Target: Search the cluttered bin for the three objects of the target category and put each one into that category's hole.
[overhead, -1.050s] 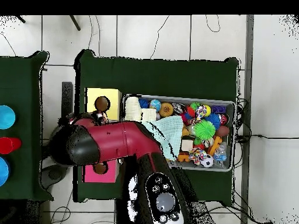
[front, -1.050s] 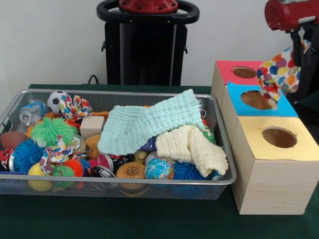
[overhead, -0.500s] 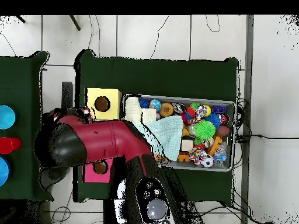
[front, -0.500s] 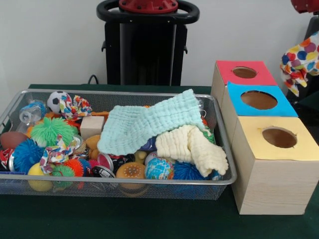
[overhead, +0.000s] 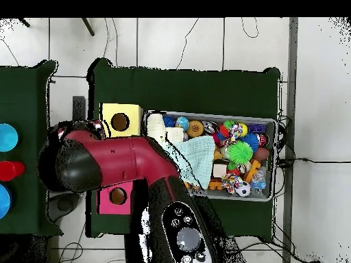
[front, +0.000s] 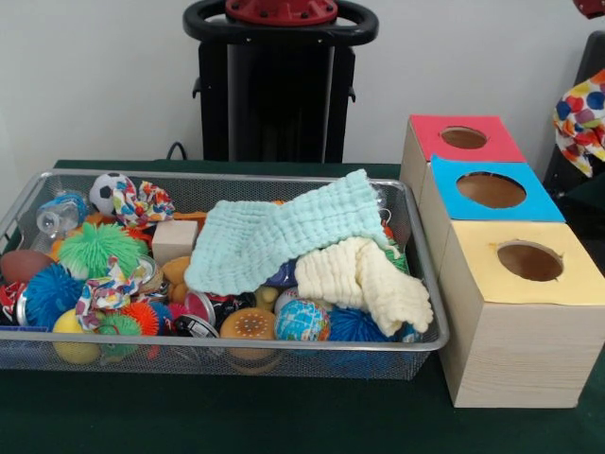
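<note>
A cloth with coloured dots (front: 582, 118) hangs in the air at the far right edge of the front view, to the right of the red-topped box (front: 430, 132) and the blue-topped box (front: 444, 175). My gripper (front: 596, 76) is shut on its top; the fingertips are outside the front view. A yellow-topped box (front: 577, 284) stands nearest, and each box has a round hole. In the wire bin (front: 236, 346) lie a mint cloth (front: 284, 232), a cream cloth (front: 364, 274) and two patterned cloth knots (front: 142, 200) (front: 104, 288). In the overhead view the red arm (overhead: 103, 164) covers the blue box.
The bin also holds spiky balls (front: 90, 248), a soccer ball (front: 107, 186), a wooden block (front: 174, 238), a globe ball (front: 302, 322) and a small bottle (front: 59, 212). Overhead, the yellow box (overhead: 110, 113) and pink box (overhead: 103, 202) flank the arm. Coloured discs (overhead: 5, 137) sit on a side table.
The gripper with the dotted cloth has moved from above the blue box's hole to the right, past the boxes, to the picture's edge. The cloth is still held.
</note>
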Tool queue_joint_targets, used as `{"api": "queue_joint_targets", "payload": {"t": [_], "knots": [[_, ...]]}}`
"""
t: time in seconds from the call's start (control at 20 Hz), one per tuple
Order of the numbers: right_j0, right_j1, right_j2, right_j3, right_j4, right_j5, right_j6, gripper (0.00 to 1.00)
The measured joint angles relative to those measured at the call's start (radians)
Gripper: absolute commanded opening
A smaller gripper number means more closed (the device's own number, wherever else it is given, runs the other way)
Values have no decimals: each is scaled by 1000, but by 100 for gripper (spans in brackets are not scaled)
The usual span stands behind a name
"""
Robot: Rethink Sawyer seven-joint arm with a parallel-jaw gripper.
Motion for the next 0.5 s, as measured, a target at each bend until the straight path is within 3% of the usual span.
{"api": "queue_joint_targets", "payload": {"t": [0.5], "knots": [[-49,25,11,-40,-93,-126,0,0]]}}
